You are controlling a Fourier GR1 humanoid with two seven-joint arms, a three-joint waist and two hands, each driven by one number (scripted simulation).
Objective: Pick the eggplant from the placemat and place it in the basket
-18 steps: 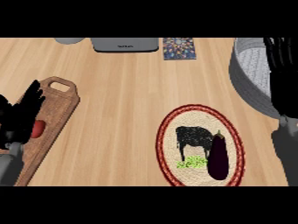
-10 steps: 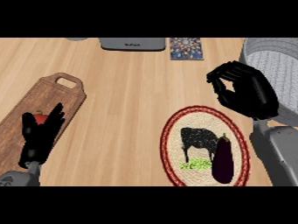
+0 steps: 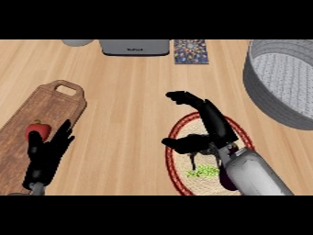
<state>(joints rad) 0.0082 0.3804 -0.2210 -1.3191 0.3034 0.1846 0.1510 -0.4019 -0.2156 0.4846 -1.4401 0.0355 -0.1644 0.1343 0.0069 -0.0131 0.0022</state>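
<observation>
The right hand [image 3: 213, 123] hangs over the placemat [image 3: 185, 163], fingers [image 3: 183, 97] spread wide, holding nothing. The eggplant [image 3: 225, 178] peeks out beside its forearm.

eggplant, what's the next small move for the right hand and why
Probably pull the right hand back a little and lower it onto the eggplant. The hand is open above the placemat, holding nothing, while the eggplant lies nearer the view's lower edge, partly hidden by the forearm.

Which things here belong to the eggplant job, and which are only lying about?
For the job: eggplant, placemat, basket, right hand.
Lying about: cutting board, red pepper, grey appliance, patterned card, resting left hand.
</observation>
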